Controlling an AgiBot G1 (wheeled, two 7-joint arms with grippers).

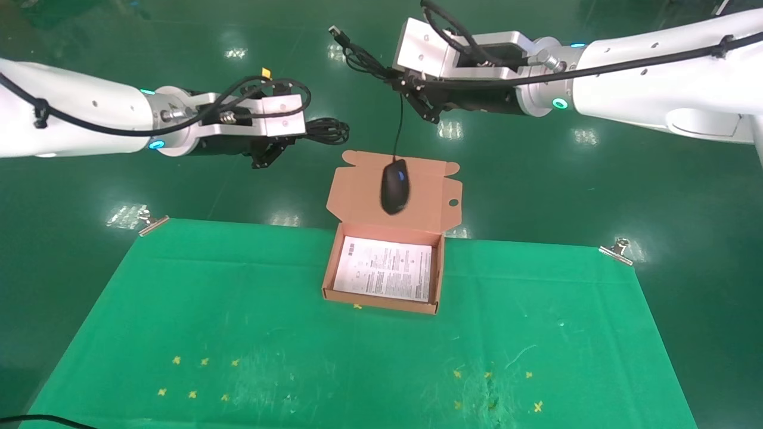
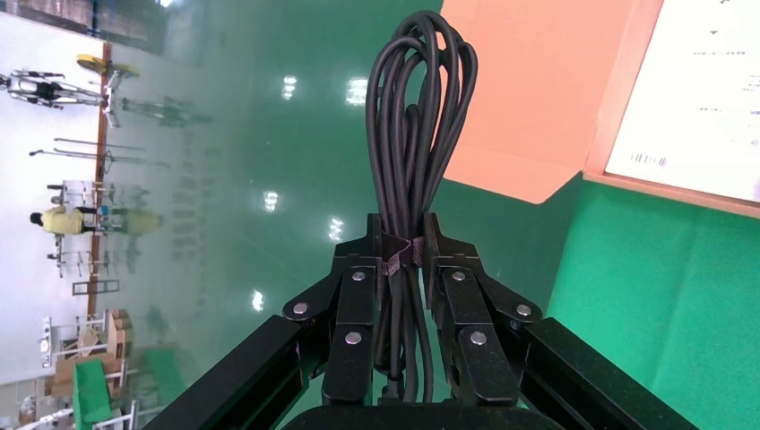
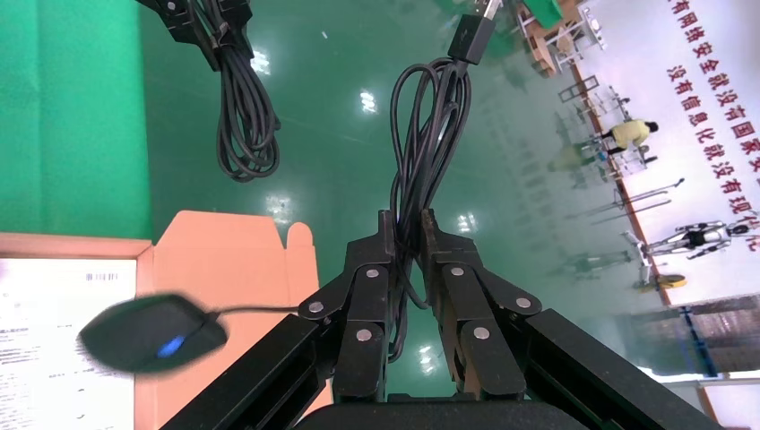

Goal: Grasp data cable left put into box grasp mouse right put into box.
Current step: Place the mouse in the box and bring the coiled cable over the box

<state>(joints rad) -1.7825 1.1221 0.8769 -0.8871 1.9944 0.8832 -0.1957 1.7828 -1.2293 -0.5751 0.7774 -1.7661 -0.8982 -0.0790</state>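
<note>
My left gripper is shut on the bundled black data cable, held in the air to the left of the box; its loops stick out past the fingertips in the left wrist view. My right gripper is shut on the mouse's coiled cord, and the black mouse hangs from it over the open lid of the box. The mouse shows blurred in the right wrist view. The orange-brown box stands open at the far edge of the green mat, with a white leaflet lying in its tray.
The green mat covers the table and is clipped at the far corners. Small yellow crosses mark the mat at the near left and near right. A shiny green floor lies beyond.
</note>
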